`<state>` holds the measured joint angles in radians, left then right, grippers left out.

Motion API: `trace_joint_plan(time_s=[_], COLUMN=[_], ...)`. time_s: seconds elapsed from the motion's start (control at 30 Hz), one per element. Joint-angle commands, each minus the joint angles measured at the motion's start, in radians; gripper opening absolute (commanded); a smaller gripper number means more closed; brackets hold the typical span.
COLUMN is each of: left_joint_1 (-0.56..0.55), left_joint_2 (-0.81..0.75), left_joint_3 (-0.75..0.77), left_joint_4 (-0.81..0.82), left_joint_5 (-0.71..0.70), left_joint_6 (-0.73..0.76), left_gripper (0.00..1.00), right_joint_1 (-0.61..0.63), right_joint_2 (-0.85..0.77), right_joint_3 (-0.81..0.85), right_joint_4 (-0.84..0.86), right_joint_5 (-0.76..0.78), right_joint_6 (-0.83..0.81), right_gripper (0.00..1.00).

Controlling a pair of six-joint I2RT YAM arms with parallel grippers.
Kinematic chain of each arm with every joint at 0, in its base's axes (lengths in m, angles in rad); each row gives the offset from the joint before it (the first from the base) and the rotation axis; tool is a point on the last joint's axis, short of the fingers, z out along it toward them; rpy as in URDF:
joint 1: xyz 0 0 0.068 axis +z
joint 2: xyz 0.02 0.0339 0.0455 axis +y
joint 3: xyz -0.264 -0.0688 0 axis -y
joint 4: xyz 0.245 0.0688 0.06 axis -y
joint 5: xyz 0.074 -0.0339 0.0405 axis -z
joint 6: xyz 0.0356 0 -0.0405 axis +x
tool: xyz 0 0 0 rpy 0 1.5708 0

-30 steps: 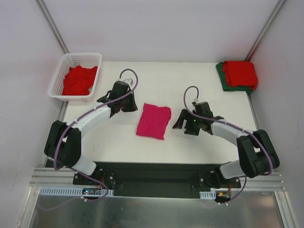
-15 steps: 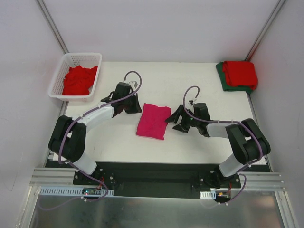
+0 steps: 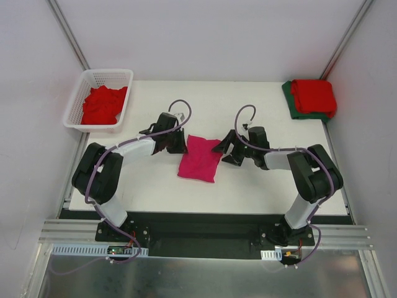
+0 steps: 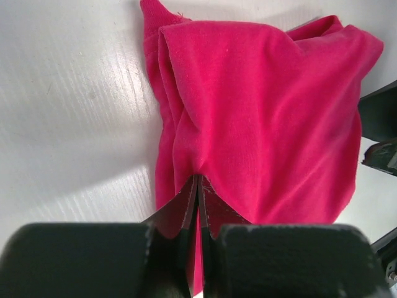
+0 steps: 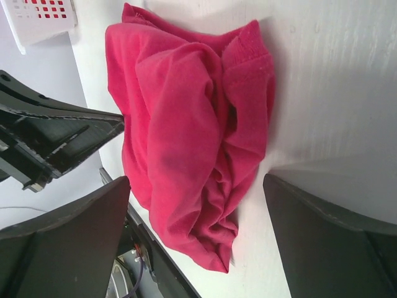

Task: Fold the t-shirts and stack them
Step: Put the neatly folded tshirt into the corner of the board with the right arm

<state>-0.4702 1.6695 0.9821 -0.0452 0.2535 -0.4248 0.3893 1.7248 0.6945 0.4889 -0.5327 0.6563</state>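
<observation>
A folded magenta-pink t-shirt [image 3: 200,159] lies mid-table between my two grippers. My left gripper [image 3: 178,144] is shut, and its joined fingertips [image 4: 198,180] press against the shirt's left side [image 4: 260,112]; I cannot tell whether any cloth is pinched. At the shirt's right edge my right gripper [image 3: 224,151] is open wide. In the right wrist view the rumpled edge of the shirt [image 5: 192,143] lies between its spread fingers [image 5: 68,230]. A folded red t-shirt [image 3: 314,95] sits on a dark green one [image 3: 288,93] at the back right corner.
A white lattice basket [image 3: 88,77] at the back left holds crumpled red t-shirts [image 3: 102,104]. The two arms face each other closely across the magenta shirt. The table's near edge and the black base rail [image 3: 198,223] run below.
Both arms have closed in on the magenta shirt from either side, the left staying shut. The right gripper's jaws have spread a little wider.
</observation>
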Motion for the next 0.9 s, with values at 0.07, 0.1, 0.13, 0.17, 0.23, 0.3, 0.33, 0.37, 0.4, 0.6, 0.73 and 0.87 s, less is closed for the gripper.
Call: trace_joint_plan(time_s=[0.07, 0.1, 0.13, 0.17, 0.23, 0.3, 0.33, 0.37, 0.4, 0.6, 0.73, 0.87], left_joint_1=[-0.021, -0.022, -0.024, -0.025, -0.027, -0.028, -0.031, -0.033, -0.033, -0.044, -0.047, -0.048], left_joint_2=[0.042, 0.048, 0.061, 0.064, 0.079, 0.091, 0.095, 0.096, 0.099, 0.110, 0.113, 0.110], left_joint_3=[0.001, 0.000, 0.000, 0.000, 0.000, 0.000, 0.000, 0.001, 0.000, 0.006, 0.006, 0.003], left_joint_4=[0.025, 0.025, 0.027, 0.025, 0.025, 0.025, 0.025, 0.025, 0.024, 0.025, 0.025, 0.025], left_joint_5=[0.007, 0.007, 0.006, 0.004, 0.003, 0.004, 0.003, 0.001, -0.002, -0.008, -0.010, -0.008], left_joint_6=[0.017, 0.015, 0.015, 0.015, 0.014, 0.012, 0.012, 0.011, 0.008, 0.003, 0.003, 0.003], left_gripper=[0.00, 0.00, 0.00, 0.00, 0.00, 0.00, 0.00, 0.00, 0.00, 0.00, 0.00, 0.00], right_joint_1=[0.010, 0.017, 0.020, 0.026, 0.040, 0.054, 0.059, 0.065, 0.075, 0.123, 0.151, 0.172], right_joint_2=[0.064, 0.070, 0.071, 0.073, 0.082, 0.091, 0.099, 0.101, 0.104, 0.116, 0.127, 0.137], right_joint_3=[0.008, 0.010, 0.011, 0.013, 0.016, 0.019, 0.020, 0.020, 0.022, 0.030, 0.043, 0.049], right_joint_4=[-0.096, -0.096, -0.096, -0.096, -0.096, -0.096, -0.096, -0.096, -0.096, -0.096, -0.092, -0.084], right_joint_5=[0.031, 0.031, 0.031, 0.034, 0.036, 0.036, 0.037, 0.039, 0.039, 0.050, 0.060, 0.069], right_joint_6=[-0.034, -0.029, -0.027, -0.026, -0.021, -0.018, -0.017, -0.012, -0.011, 0.003, 0.017, 0.029], right_gripper=[0.95, 0.95, 0.95, 0.95, 0.95, 0.95, 0.95, 0.95, 0.95, 0.96, 0.96, 0.96])
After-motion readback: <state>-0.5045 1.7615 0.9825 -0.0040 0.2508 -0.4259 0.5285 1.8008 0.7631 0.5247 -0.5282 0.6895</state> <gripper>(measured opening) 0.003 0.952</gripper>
